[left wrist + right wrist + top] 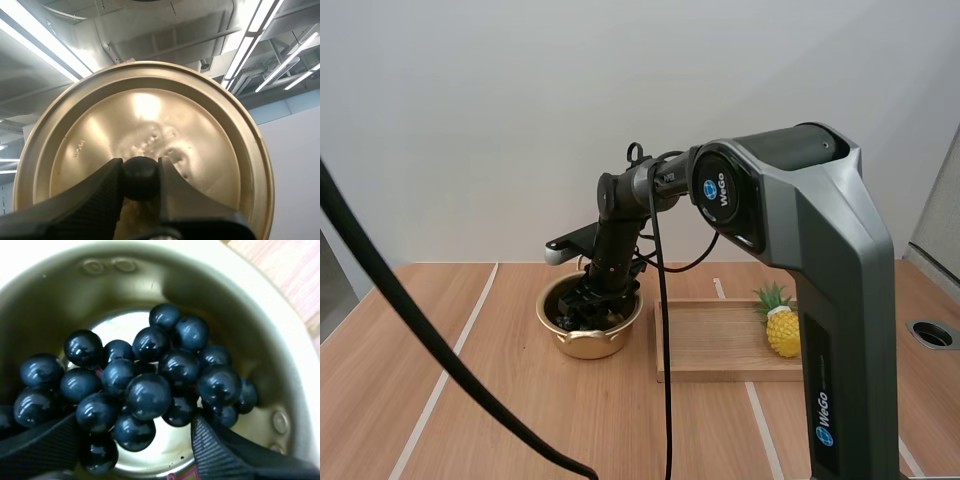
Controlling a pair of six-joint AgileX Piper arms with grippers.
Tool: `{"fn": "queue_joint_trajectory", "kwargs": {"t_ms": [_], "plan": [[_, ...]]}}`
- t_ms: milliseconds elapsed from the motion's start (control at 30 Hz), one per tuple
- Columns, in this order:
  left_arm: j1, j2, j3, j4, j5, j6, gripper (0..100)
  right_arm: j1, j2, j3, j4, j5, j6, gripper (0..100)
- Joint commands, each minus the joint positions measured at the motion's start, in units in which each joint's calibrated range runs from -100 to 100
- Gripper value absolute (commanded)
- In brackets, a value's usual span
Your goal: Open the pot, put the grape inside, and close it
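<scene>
A gold pot (pixel 590 345) stands open on a wooden worktop (pixel 500 420), just beside a wooden tray (pixel 720 345) that carries a toy pineapple (pixel 782 328). The right arm bends down from the right so that the right hand (pixel 588 305) sits inside the pot's rim.

From the right wrist, a bunch of dark grapes (pixel 145 390) lies on the floor of the pot (pixel 240 315). The right hand (pixel 136 422) is spread, one finger on each side of the bunch, close against the outer grapes. It looks to be letting go rather than pinching.

From the left wrist, the left hand (pixel 141 170) is closed on the black knob (pixel 141 177) of the gold lid (pixel 150 115), whose top faces the camera.

The grapes are directly under the right hand, so the way out is probably straight up. The lid likely cannot come over the pot until that arm clears the opening
</scene>
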Motion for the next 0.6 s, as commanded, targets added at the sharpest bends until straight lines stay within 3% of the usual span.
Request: {"fn": "queue_joint_trajectory", "kwargs": {"t_ms": [0,300,567], "plan": [[-0.12,0.1,-0.1,0.8,-0.6,-0.2,0,0.1,-2.8,-0.3,2.5,0.3,-0.6,100],[-0.12,0.1,-0.1,1.2,1.1,-0.2,0,0.1,-11.6,-1.1,1.8,0.3,-1.6,100],[-0.12,0.1,-0.1,1.6,1.1,-0.2,0,0.1,-21.7,-8.3,0.9,2.4,-1.3,100]]}}
